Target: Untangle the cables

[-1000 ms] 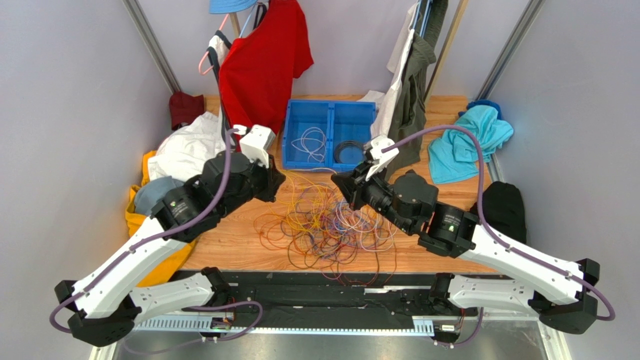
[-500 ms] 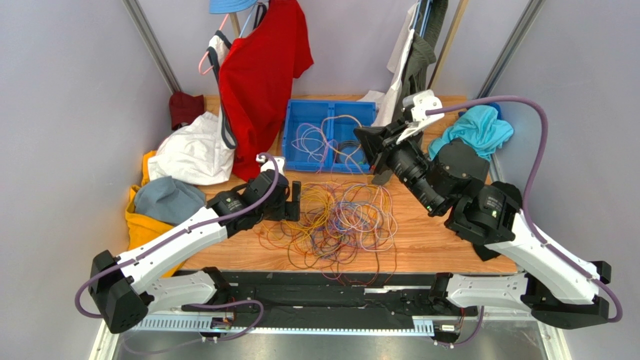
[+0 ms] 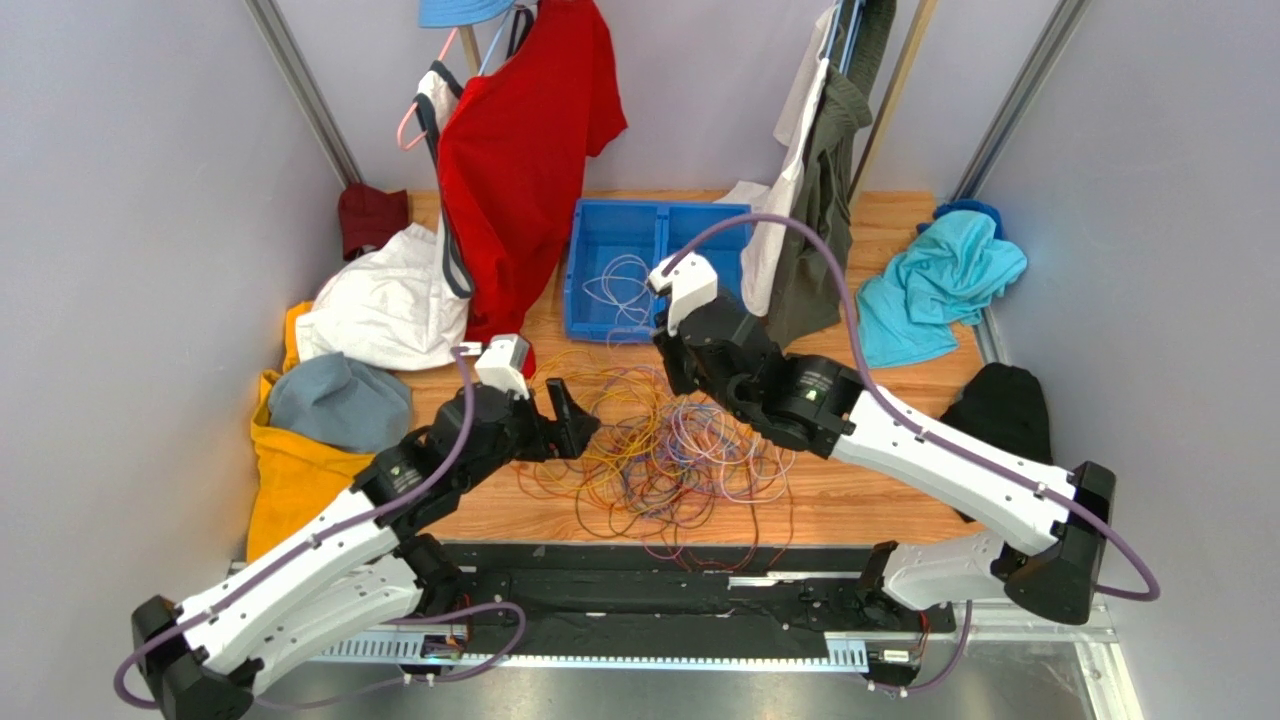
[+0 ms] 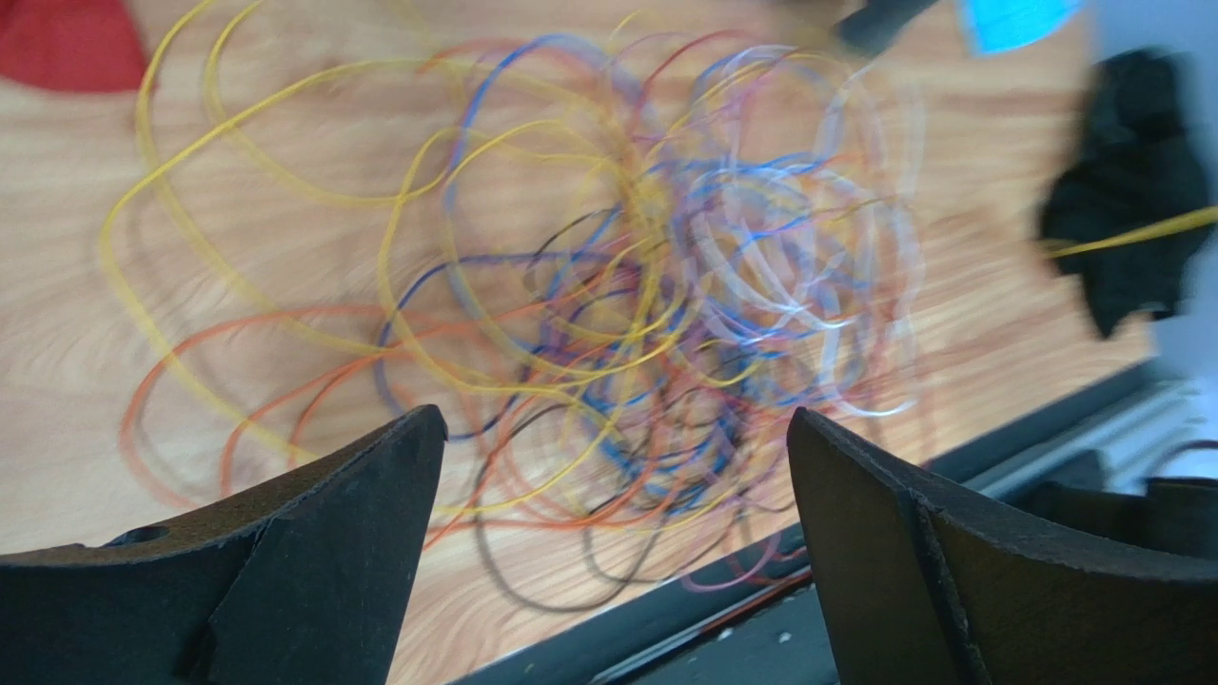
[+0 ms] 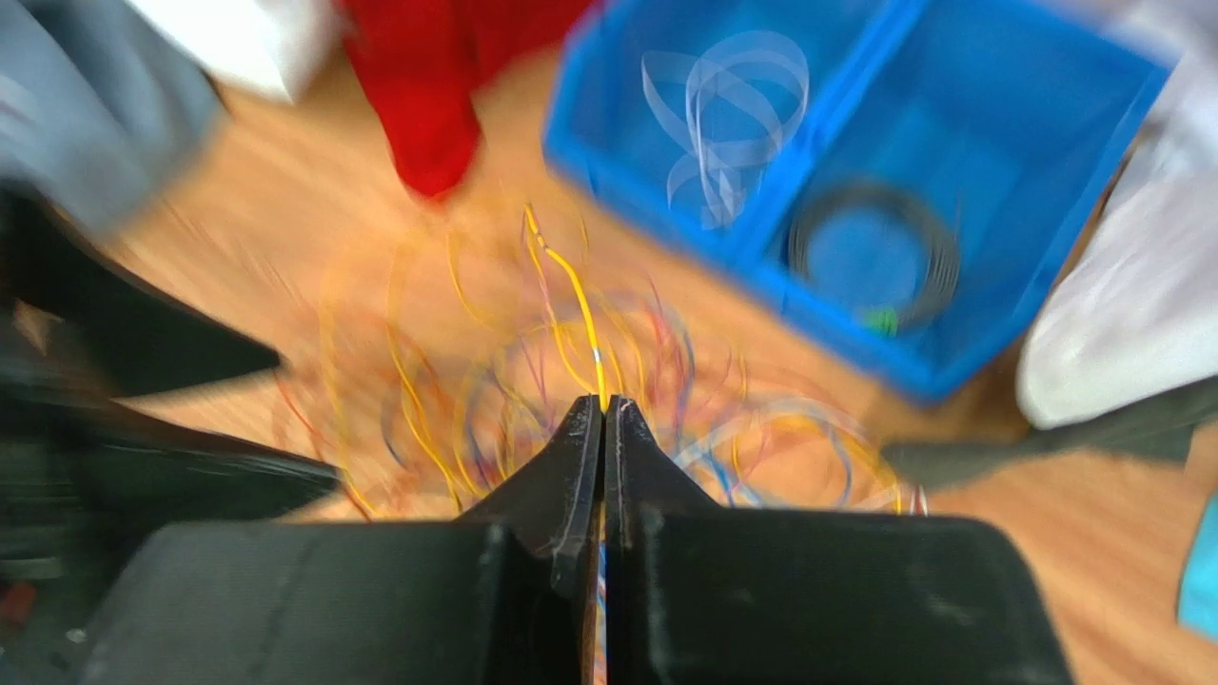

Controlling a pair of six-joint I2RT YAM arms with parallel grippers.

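Cables (image 3: 661, 450) heaped just in front of the blue bin (image 3: 574, 281), right gripper (image 5: 601, 407) clamped shut on a yellow cable (image 5: 565, 293) at the heap's far edge, apparently to draw it clear, left gripper (image 4: 612, 421) spread wide and empty beside the heap.

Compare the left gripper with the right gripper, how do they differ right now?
The left gripper is wide open and empty; the right gripper is shut on a yellow cable. The left gripper sits at the left edge of the cable tangle; the right gripper at its far edge, near the blue bin. Both have black fingers.
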